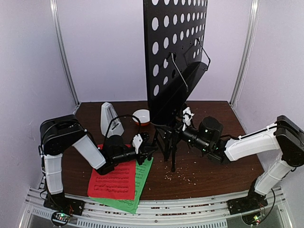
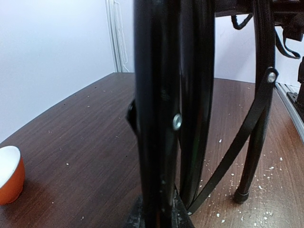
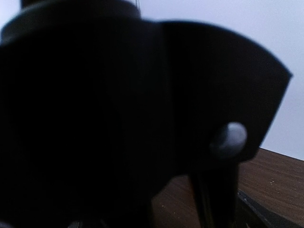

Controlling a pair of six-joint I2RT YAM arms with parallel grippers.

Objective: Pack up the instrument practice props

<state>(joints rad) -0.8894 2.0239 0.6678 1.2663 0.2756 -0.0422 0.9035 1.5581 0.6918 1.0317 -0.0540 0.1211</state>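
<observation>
The black music stand [image 1: 175, 47] rises at mid-table, its perforated desk tilted high over the tripod. My left gripper [image 1: 148, 151] is low at the tripod, shut on one black leg [image 2: 156, 95], which runs down between its pads [image 2: 137, 219]. My right gripper [image 1: 185, 118] is up at the stand's hinge block under the desk, white fingers apart on either side of it. That block [image 3: 95, 118] fills the right wrist view and hides the fingers there. The white metronome [image 1: 110, 118] stands behind the left arm. Red [image 1: 114, 180] and green [image 1: 142, 183] sheet-music pages lie at the front left.
A small white-and-orange bowl [image 1: 142, 116] sits behind the tripod, also the bowl [image 2: 9, 173] at the left wrist view's edge. White crumbs [image 1: 183, 175] dot the brown table. A metal rail [image 1: 190, 206] runs along the near edge. Pale walls close in the back and sides.
</observation>
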